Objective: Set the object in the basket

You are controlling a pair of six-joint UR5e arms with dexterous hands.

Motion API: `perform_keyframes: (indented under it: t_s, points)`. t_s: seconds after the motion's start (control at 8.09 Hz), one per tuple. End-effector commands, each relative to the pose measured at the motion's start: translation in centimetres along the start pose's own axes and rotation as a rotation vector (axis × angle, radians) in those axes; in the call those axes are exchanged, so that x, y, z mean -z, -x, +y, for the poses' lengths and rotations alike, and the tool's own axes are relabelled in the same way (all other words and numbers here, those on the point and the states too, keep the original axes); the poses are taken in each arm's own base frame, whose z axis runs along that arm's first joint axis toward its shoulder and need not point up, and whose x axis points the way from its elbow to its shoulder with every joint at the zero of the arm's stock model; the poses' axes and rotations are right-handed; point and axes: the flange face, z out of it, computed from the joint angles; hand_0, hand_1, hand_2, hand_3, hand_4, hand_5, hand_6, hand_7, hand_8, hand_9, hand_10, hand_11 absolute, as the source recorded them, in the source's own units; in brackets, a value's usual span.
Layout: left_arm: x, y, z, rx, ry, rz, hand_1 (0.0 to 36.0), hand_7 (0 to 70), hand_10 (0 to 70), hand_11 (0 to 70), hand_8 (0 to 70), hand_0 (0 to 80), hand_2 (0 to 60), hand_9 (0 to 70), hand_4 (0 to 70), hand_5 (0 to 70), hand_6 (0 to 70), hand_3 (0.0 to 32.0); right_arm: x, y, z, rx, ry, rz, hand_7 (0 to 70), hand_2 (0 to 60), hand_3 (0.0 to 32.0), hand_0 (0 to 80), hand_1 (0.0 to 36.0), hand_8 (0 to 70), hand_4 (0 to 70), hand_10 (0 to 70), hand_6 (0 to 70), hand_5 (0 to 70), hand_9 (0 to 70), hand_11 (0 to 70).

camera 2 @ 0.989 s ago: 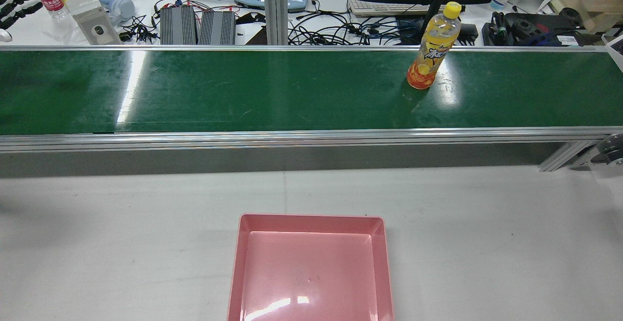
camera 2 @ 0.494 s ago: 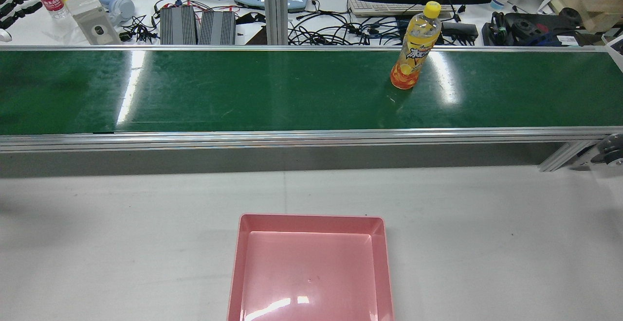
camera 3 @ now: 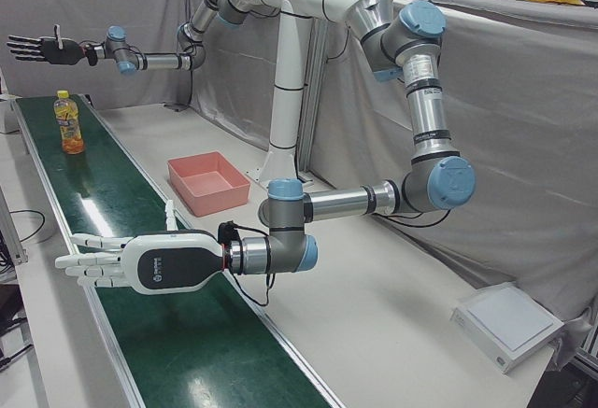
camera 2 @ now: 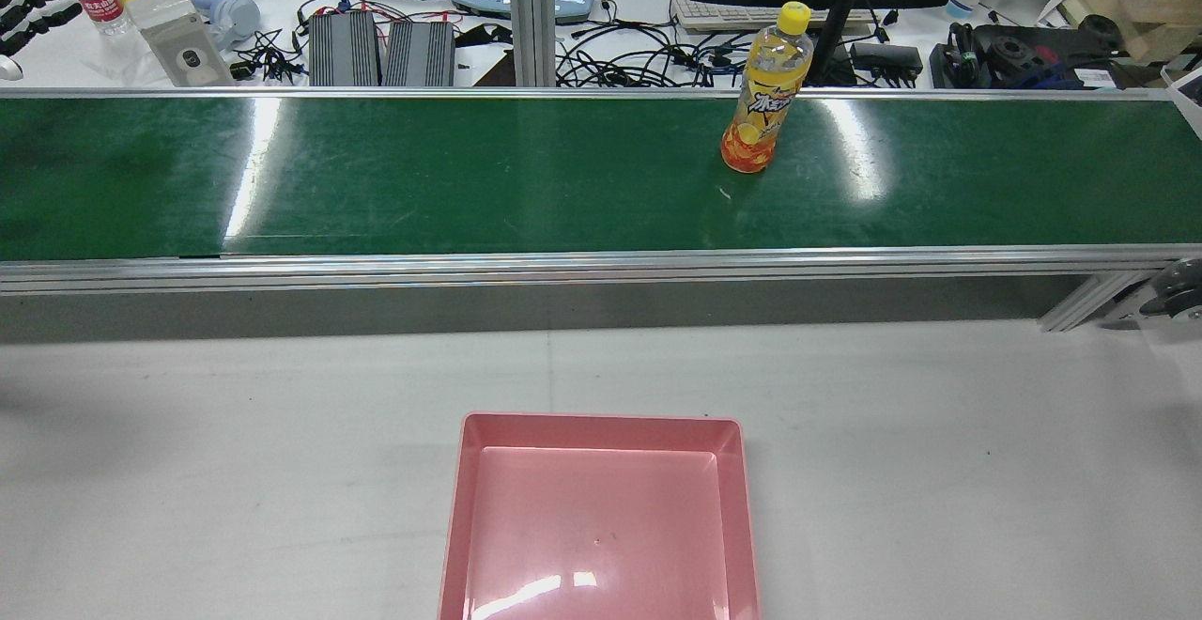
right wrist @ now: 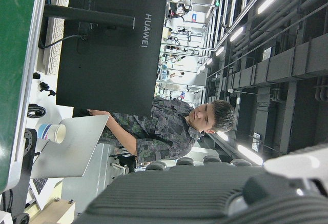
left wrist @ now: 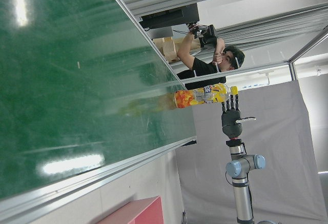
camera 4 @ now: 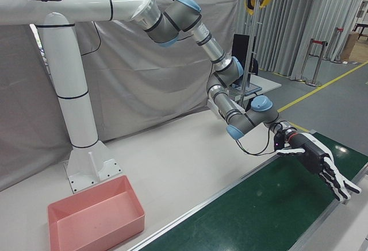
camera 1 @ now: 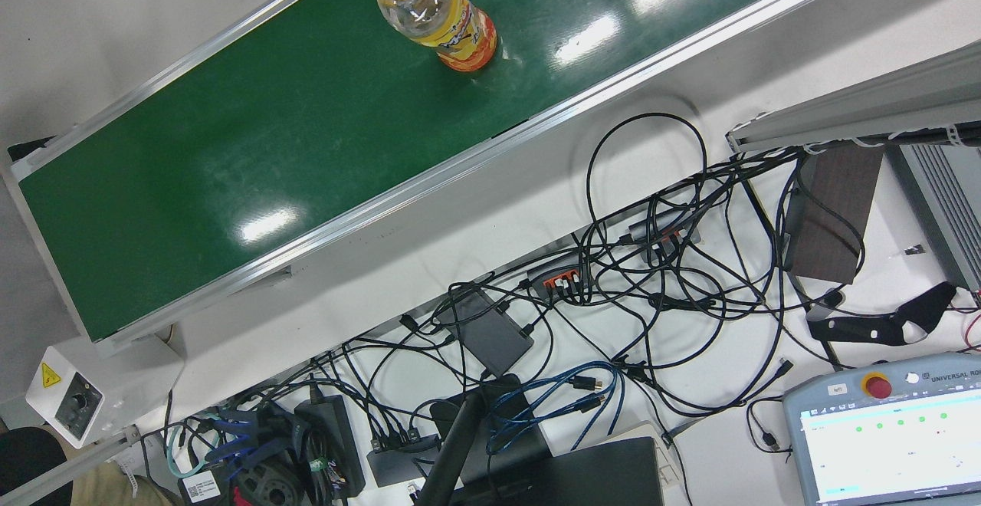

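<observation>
1. Fingers (camera 3: 89,263) of the left hand (camera 3: 140,263) are seen stretched flat and spread, with nothing held; the hand is held out level over the near stretch of the green belt (camera 2: 376,178) in the left-front view.
2. The right hand (camera 4: 313,159) is likewise shown open and empty, its fingers fanned out above the belt in the right-front view.
3. The bottle (camera 2: 762,94) (yellow cap, orange drink) is seen upright on the belt, towards the robot's right, touched by neither hand.
4. The pink basket (camera 2: 601,427) is shown on the white table before the belt, well apart from the bottle.
5. The left hand is not caught by the rear view.
6. The bottle and the open right hand beyond it are shown together in the left hand view.
7. A tangle of cables (camera 1: 613,284) beside the belt is shown in the front view, but no arm.
</observation>
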Motion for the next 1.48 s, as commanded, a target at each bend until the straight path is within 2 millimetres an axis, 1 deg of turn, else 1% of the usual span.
perform_keyframes:
  t_s: [0.0,0.62,0.74,0.87,0.99,1.11,1.24,1.36]
  points:
    - [0.1,0.0,-0.1,0.001,-0.002,-0.001,10.1,0.0,7.1,11.5,5.2,49.7,0.0,9.5,16.5,11.2,0.0,0.0,0.0,0.0,0.0,0.000,0.000,0.000,0.0,0.0,0.0,0.0,0.0,0.0,0.0,0.0,0.0,0.0,0.0,0.0]
    - [-0.1,0.1,0.1,0.003,0.008,0.001,9.8,0.0,7.6,12.3,5.0,49.5,0.0,9.2,16.3,11.0,0.0,0.0,0.0,0.0,0.0,0.000,0.000,0.000,0.0,0.0,0.0,0.0,0.0,0.0,0.0,0.0,0.0,0.0,0.0,0.0]
    - [-0.2,0.0,0.5,0.004,0.010,0.000,10.1,0.0,7.8,12.6,4.4,49.7,0.0,8.1,16.4,11.0,0.0,0.0,0.0,0.0,0.0,0.000,0.000,0.000,0.0,0.0,0.0,0.0,0.0,0.0,0.0,0.0,0.0,0.0,0.0,0.0]
    - [-1.3,0.0,1.6,0.008,0.018,-0.004,10.4,0.0,7.6,12.3,4.6,50.3,0.0,8.5,17.1,11.8,0.0,0.0,0.1,0.0,-0.1,0.000,-0.001,0.000,0.0,0.0,0.0,0.0,0.0,0.0,0.0,0.0,0.0,0.0,0.0,0.0]
    - [-2.8,-0.1,2.9,0.004,0.022,-0.004,10.4,0.0,7.3,11.9,4.7,50.7,0.0,8.7,17.2,12.1,0.0,0.0,0.0,0.0,0.0,0.000,0.000,0.000,0.0,0.0,0.0,0.0,0.0,0.0,0.0,0.0,0.0,0.0,0.0,0.0]
    - [-3.6,-0.2,3.5,-0.001,0.023,-0.005,10.6,0.0,8.1,13.0,4.7,50.5,0.0,8.7,17.3,12.4,0.0,0.0,0.1,0.0,-0.1,0.000,-0.001,0.000,0.0,0.0,0.0,0.0,0.0,0.0,0.0,0.0,0.0,0.0,0.0,0.0]
    - [-4.9,1.6,5.1,0.002,0.031,-0.034,10.4,0.0,7.7,12.6,4.8,50.4,0.0,8.9,17.4,12.4,0.0,0.0,0.1,0.0,-0.1,0.000,-0.001,0.000,0.0,0.0,0.0,0.0,0.0,0.0,0.0,0.0,0.0,0.0,0.0,0.0]
    - [-6.7,5.0,7.5,0.014,0.052,-0.081,10.0,0.0,7.6,12.4,5.0,50.2,0.0,9.1,17.2,12.2,0.0,0.0,0.1,0.0,-0.1,0.000,-0.001,0.000,0.0,0.0,0.0,0.0,0.0,0.0,0.0,0.0,0.0,0.0,0.0,0.0]
